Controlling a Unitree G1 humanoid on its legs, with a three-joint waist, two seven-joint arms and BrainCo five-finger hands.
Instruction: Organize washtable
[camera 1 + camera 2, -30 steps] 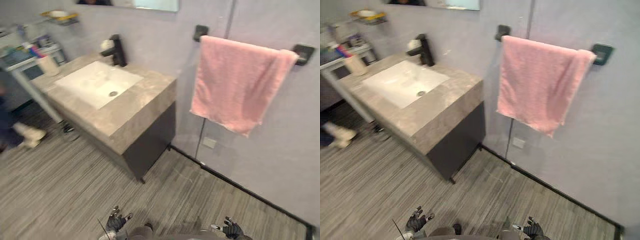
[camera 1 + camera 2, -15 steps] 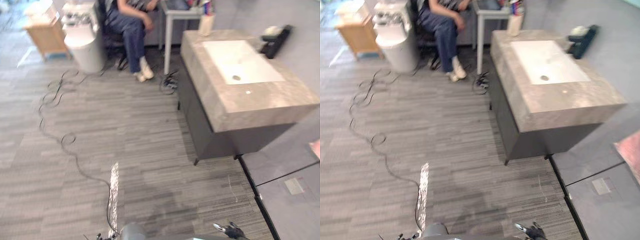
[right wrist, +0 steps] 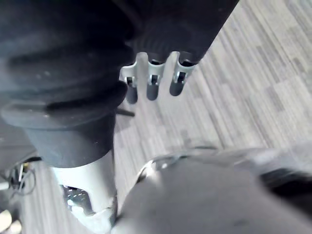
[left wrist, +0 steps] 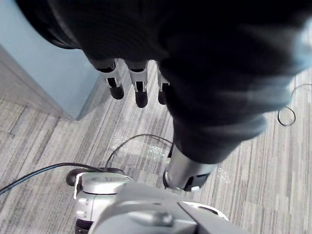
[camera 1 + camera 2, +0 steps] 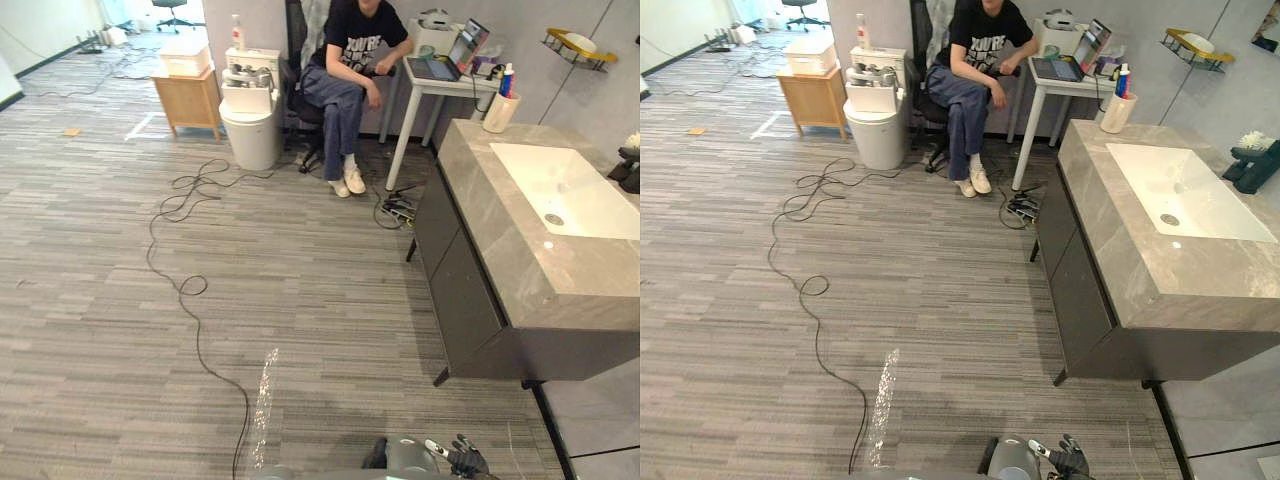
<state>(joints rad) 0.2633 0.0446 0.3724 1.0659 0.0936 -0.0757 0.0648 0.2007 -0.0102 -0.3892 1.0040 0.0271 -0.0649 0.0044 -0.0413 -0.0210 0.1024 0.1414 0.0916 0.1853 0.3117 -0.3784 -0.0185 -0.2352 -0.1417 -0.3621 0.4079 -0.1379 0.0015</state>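
Holding right hand [image 5: 464,459] low over floor [image 5: 80,350], fingers loose and spread, gripping nothing. Dangling left hand [image 4: 140,87] likewise, fingers straight, side by side, empty. Noting table [image 5: 500,230] well apart, ahead and right of right hand. Noting white sink [image 5: 565,190] sitting in its top, black faucet [image 5: 1252,168] at wall side, cup [image 5: 497,110] with upright items at far end. Noting seated person [image 5: 350,70] beyond table's far end, far ahead of both hands.

The left hand [image 4: 140,88] and the right hand [image 3: 152,82] are being held low, fingers relaxed, nothing being grasped.
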